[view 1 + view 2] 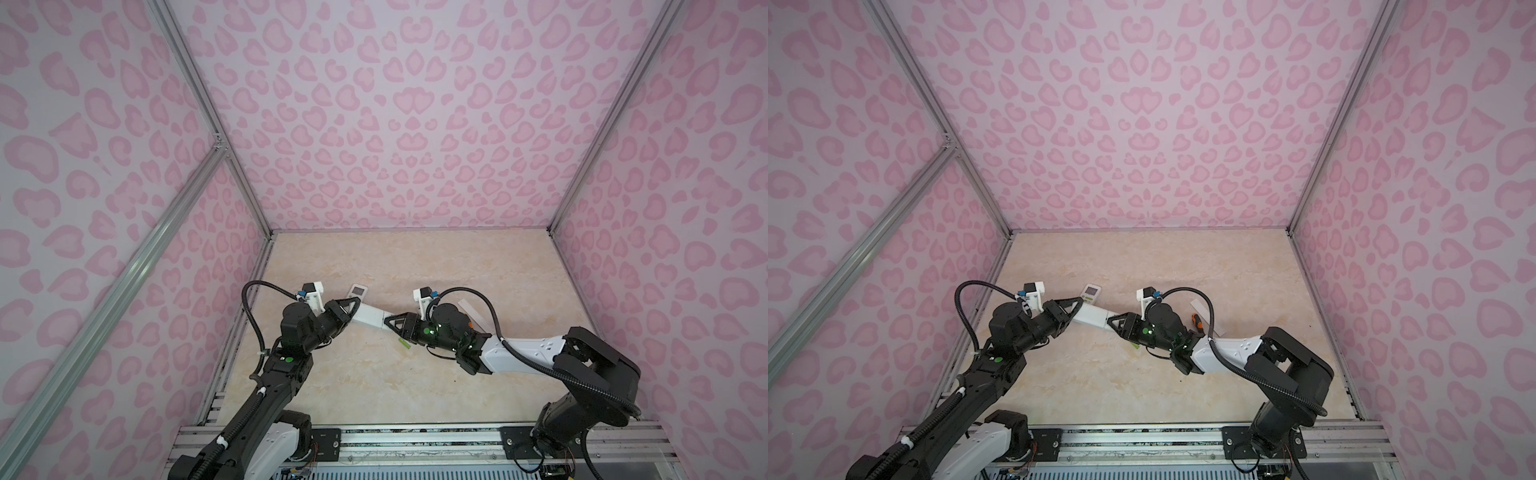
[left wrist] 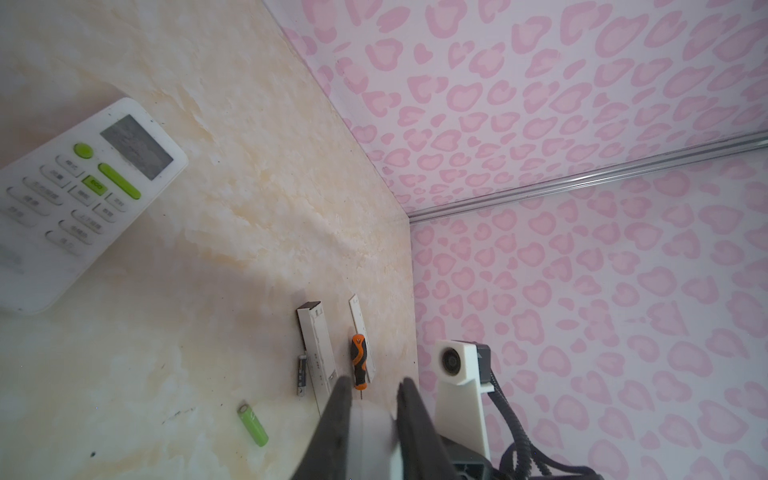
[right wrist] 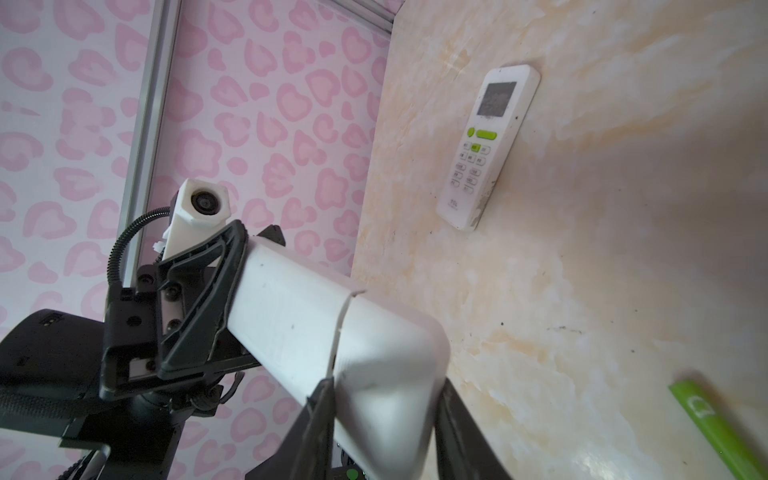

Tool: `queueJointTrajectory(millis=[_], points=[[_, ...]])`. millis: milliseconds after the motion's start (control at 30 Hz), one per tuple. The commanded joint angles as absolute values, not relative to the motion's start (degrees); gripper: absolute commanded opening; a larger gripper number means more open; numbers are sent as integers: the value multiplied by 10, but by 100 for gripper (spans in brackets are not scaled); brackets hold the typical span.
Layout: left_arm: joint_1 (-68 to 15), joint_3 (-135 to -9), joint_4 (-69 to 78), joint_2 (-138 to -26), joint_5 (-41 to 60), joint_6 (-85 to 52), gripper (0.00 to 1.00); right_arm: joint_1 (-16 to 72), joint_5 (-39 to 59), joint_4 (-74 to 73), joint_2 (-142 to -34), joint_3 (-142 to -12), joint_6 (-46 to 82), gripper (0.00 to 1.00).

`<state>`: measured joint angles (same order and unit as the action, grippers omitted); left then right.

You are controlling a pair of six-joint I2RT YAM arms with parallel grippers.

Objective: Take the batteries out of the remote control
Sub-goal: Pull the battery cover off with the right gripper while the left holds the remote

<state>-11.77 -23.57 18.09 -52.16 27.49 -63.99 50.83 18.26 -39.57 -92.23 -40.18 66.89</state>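
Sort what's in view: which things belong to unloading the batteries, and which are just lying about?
Job: plain white plastic remote, clamped in the left hand, right hand around its other end; lime green cylinder battery and black cylinder battery.
Lying about: orange-and-black-handled screwdriver; white remote with grey screen and green buttons.

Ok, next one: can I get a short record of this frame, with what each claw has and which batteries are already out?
left claw: shut on one end of the white remote, held above the table
right claw: straddles the remote's other end; grip unclear
batteries out: lime green battery and black battery, both lying loose on the table
also on table: second remote, face up; screwdriver
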Motion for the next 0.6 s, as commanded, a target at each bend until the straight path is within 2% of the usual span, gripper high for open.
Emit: queueJointTrajectory(millis=[0, 167, 267, 367, 567], points=[[-118, -245, 217, -527, 304, -632, 4, 506, 184, -421, -927, -393, 673, 36], [-118, -242, 212, -530, 304, -625, 4, 503, 180, -424, -928, -382, 677, 34], [-118, -243, 212, -532, 304, -625, 4, 501, 182, -431, -928, -378, 680, 38], [-117, -246, 212, -536, 306, -622, 4, 499, 182, -431, -925, -377, 681, 39], [-116, -249, 209, -547, 302, -619, 4, 498, 179, -418, -916, -379, 673, 32]])
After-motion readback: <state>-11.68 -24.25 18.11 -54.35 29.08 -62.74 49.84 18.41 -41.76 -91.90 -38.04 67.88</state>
